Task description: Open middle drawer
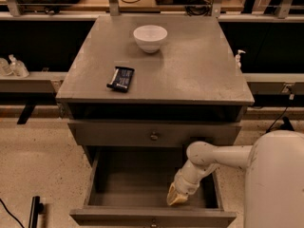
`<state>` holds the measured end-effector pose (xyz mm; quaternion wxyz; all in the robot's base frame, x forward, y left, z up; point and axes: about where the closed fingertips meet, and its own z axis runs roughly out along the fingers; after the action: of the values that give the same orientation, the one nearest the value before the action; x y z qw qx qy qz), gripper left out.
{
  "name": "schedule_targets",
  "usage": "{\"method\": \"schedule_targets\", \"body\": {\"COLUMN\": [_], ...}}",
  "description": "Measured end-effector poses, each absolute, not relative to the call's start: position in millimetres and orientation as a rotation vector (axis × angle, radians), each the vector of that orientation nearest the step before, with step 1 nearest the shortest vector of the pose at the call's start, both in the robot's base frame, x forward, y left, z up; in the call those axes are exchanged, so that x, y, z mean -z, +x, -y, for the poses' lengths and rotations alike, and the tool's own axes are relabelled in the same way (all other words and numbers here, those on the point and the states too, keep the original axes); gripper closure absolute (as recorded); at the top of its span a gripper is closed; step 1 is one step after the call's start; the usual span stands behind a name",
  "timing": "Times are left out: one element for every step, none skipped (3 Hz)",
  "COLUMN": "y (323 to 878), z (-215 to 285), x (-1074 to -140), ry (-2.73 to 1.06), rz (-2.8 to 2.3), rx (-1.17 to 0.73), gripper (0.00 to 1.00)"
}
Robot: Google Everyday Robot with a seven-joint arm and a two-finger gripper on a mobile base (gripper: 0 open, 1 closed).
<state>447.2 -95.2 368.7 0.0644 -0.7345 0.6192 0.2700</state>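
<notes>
Camera view: a grey cabinet stands on a speckled beige floor (33, 165), and its flat top (190, 75) fills the middle of the scene. A white bowl (150, 37) sits near the back edge of the top, about midway along it. A dark flat packet (121, 78) lies near the left edge, closer to the front. Below the top, the uppermost drawer (109, 134) is closed and shows its round knob (153, 136). The middle drawer (128, 184) is pulled well out toward the camera, its bare grey inside showing. The white arm (213, 156) reaches in from the right, and the gripper (175, 197) hangs inside the middle drawer near its front right corner. I cannot tell whether it is open or closed, and it holds nothing that shows. Behind the cabinet run low shelves with cables. Clear bottles (10, 66) stand at the left.
</notes>
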Motion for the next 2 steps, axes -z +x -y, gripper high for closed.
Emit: {"method": "schedule_targets", "body": {"y": [453.8,440.6], "z": [88.2,71.4], "x": [-365.8,-367.1], "ry": [-2.199,-2.214], "rz": [-1.871,-1.866], "rx": [-0.794,-0.83], "gripper": [1.0,1.0]}}
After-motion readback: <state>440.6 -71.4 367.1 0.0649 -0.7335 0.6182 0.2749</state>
